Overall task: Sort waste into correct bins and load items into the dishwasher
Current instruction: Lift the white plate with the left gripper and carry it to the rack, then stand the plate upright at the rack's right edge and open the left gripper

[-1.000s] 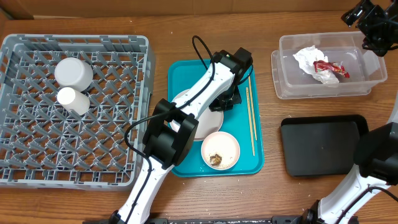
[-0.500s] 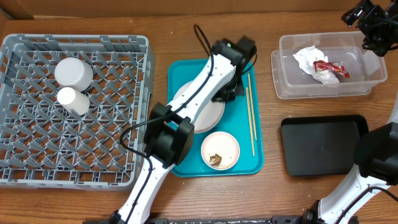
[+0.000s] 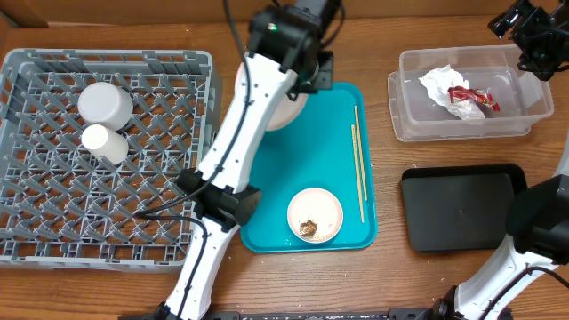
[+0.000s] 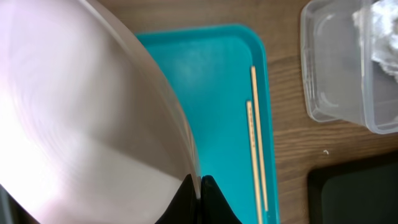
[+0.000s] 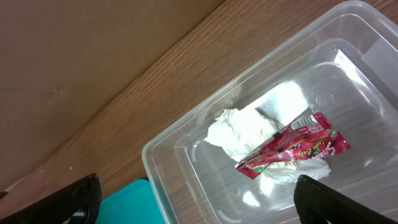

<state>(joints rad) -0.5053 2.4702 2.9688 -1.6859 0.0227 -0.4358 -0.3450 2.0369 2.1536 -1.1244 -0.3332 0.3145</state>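
Note:
My left gripper [image 4: 200, 191] is shut on the rim of the white plate [image 4: 81, 124], which it holds tilted above the back left of the teal tray [image 3: 329, 151]. In the overhead view the plate [image 3: 284, 112] shows under the raised arm. The chopsticks [image 3: 357, 164] lie along the tray's right side, beside a small bowl [image 3: 336, 213] holding brown scraps [image 3: 308, 228]. The grey rack [image 3: 133, 204] holds a white cup [image 3: 105, 105] and a smaller one [image 3: 104, 144]. My right gripper [image 5: 199, 205] hangs open over the clear tub [image 5: 186, 162], which contains the napkin [image 5: 245, 130] and the wrapper [image 5: 292, 146].
The black tray [image 3: 462, 206] sits at the front right, below the clear tub [image 3: 409, 116]. The left arm stretches from the table's front edge up across the teal tray's left side. Brown cardboard lines the back of the table.
The left arm has lifted the plate off the teal tray and carried it up and toward the back. The right arm has not moved.

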